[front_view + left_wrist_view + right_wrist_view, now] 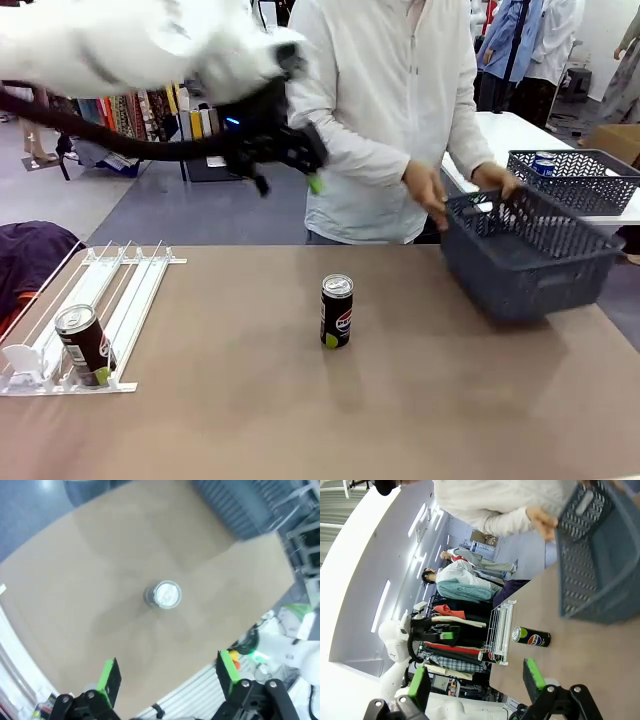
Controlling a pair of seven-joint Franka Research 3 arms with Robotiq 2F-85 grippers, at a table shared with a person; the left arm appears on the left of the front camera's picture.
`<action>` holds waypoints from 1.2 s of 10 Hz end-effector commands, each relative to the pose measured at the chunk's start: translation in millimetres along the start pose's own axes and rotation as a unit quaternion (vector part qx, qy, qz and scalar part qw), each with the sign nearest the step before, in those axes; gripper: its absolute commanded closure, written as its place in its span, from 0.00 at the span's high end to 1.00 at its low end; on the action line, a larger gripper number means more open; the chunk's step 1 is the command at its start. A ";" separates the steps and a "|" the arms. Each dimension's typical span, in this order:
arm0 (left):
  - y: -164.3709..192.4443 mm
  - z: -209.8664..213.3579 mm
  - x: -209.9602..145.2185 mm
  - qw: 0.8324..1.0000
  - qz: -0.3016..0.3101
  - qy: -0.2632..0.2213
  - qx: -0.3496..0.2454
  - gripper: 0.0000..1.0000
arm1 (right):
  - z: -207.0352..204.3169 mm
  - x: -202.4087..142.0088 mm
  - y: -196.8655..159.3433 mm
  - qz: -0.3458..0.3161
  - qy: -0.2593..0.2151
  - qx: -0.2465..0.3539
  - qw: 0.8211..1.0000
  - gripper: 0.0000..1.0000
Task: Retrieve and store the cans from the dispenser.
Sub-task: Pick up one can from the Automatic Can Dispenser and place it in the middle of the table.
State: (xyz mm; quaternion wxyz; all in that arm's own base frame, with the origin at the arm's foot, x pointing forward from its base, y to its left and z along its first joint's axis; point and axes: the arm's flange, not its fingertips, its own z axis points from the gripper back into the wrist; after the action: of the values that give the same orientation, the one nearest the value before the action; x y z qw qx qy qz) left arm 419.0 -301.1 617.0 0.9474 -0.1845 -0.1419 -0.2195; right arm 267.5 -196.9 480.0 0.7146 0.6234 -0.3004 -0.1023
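Note:
A black can (336, 311) with a silver top stands upright in the middle of the table. My left gripper (290, 178) hangs high above it, blurred, and is open and holds nothing. From above, that can (162, 595) shows well beyond my left gripper (167, 675). A second black can (85, 345) stands in the white dispenser (120, 290) at the table's left. My right gripper (476, 680) is open with nothing in it, far from the standing can (532, 637), the dispenser (500, 625) and the can in it (489, 656).
A person at the far side holds a dark grey basket (530, 255) with both hands at the table's right (600, 555). Behind it, a second basket (580, 180) on a white table holds blue cans (543, 162). Bare tabletop surrounds the standing can.

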 end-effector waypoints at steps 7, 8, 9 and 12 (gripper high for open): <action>302.2 49.8 -218.1 0.883 0.219 -0.191 -0.368 1.00 | -0.5 3.4 3.3 0.006 -0.006 0.009 1.000 1.00; 312.0 38.6 -226.6 0.874 0.222 -0.194 -0.386 1.00 | -0.5 3.4 3.3 0.006 -0.006 0.009 1.000 1.00; 312.2 31.1 -222.3 0.887 0.214 -0.159 -0.377 1.00 | -0.5 3.4 3.3 0.006 -0.006 0.009 1.000 1.00; 313.1 52.9 -234.7 0.883 0.229 -0.191 -0.362 1.00 | -0.5 3.4 3.3 0.006 -0.006 0.009 1.000 1.00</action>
State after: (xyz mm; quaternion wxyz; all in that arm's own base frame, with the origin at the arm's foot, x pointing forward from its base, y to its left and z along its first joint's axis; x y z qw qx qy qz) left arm 355.0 68.6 482.9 0.7980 -0.5758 -0.1776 0.0058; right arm 267.3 -197.1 480.1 0.7145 0.6234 -0.3006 -0.1025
